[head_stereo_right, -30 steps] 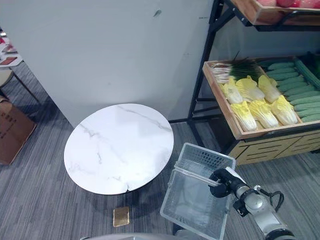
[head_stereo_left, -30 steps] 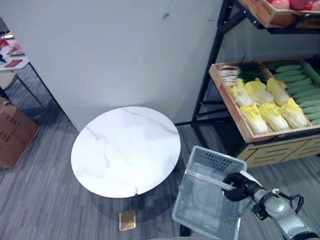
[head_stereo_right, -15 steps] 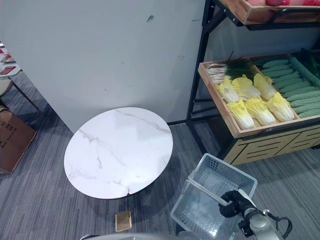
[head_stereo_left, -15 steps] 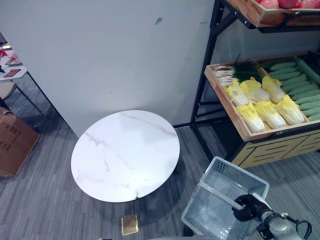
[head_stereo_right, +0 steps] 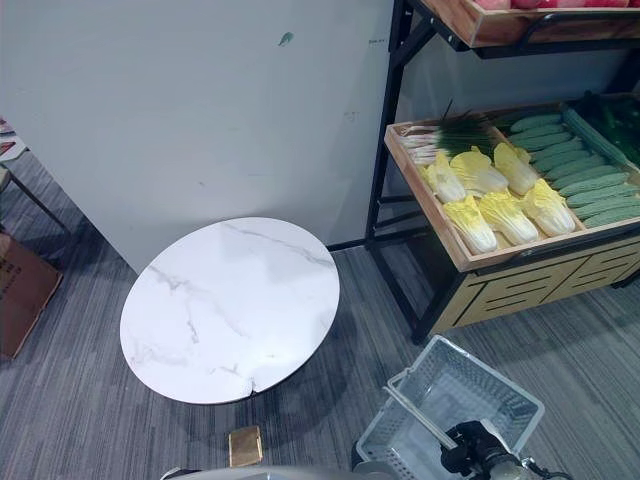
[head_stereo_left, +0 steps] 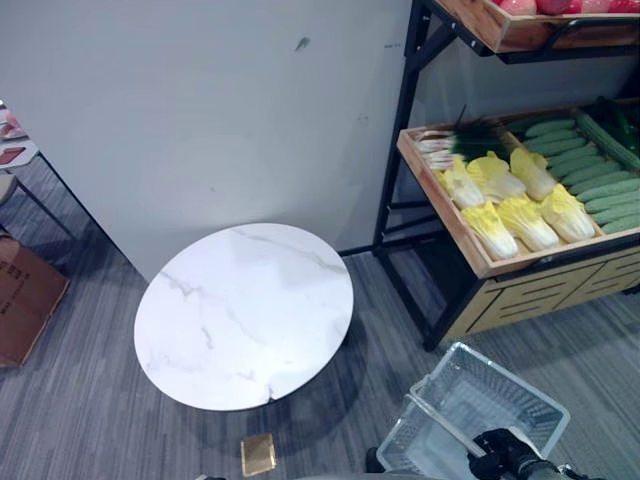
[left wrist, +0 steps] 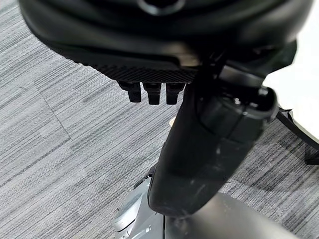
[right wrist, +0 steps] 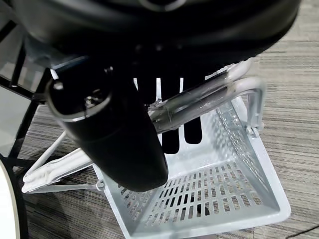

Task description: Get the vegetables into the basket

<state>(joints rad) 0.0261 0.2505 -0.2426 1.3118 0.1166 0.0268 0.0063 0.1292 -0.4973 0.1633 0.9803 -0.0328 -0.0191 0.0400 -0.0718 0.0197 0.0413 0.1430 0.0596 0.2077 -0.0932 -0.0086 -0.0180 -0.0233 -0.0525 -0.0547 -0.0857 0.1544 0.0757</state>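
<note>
A clear plastic mesh basket [head_stereo_left: 520, 402] hangs low over the carpet at the lower right. My right hand [head_stereo_left: 503, 456] is shut on its handle [right wrist: 209, 99], which runs between my thumb and fingers [right wrist: 172, 134] in the right wrist view. The basket has nothing in it. The vegetables lie in a wooden crate [head_stereo_left: 455, 228] on the shelf at the right: yellow napa cabbages [head_stereo_left: 505, 205], green cucumbers [head_stereo_left: 585, 170] and green onions [head_stereo_left: 450, 140]. My left hand [left wrist: 209, 149] hangs over the carpet, relaxed and holding nothing.
A round white marble table [head_stereo_left: 245, 315] stands left of the basket. The black metal shelf frame [head_stereo_left: 398, 130] carries an upper crate of red fruit [head_stereo_left: 520, 20]. A cardboard box [head_stereo_left: 25, 300] sits far left, and a small gold square [head_stereo_left: 258, 455] lies on the carpet.
The view has shifted. My right hand and the basket have moved right and sunk toward the lower right corner, away from the table's edge.
</note>
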